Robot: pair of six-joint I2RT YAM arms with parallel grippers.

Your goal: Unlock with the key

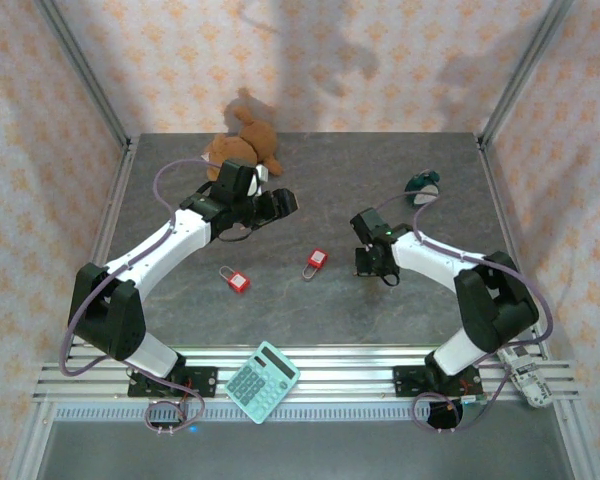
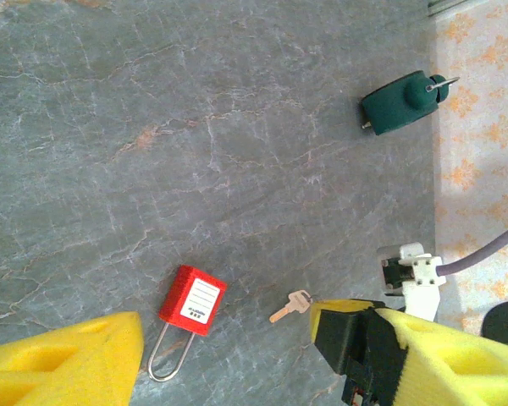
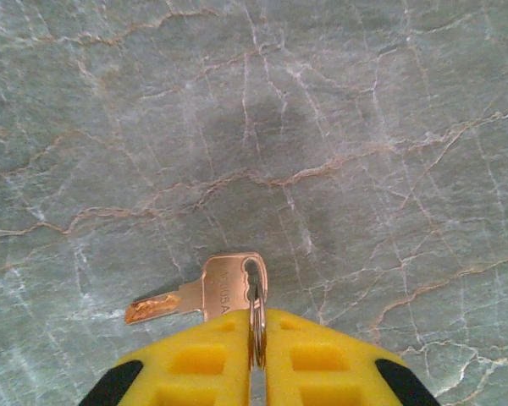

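Observation:
A copper key (image 3: 205,293) lies flat on the grey stone tabletop, blade pointing left. My right gripper (image 3: 258,328) is shut on its steel ring (image 3: 256,315), pinched edge-on between the yellow pads. From above, the right gripper (image 1: 373,262) sits just right of a red padlock (image 1: 316,262). In the left wrist view that padlock (image 2: 192,301) lies with its shackle toward me, the key (image 2: 290,305) a short way to its right. My left gripper (image 2: 262,342) is open and holds nothing. It hovers (image 1: 280,203) above the table behind the padlock.
A second red padlock (image 1: 235,279) lies left of centre. A brown teddy bear (image 1: 242,148) sits at the back, a dark green object (image 1: 420,183) at back right. A teal calculator (image 1: 262,382) rests on the front rail. Patterned walls enclose the table.

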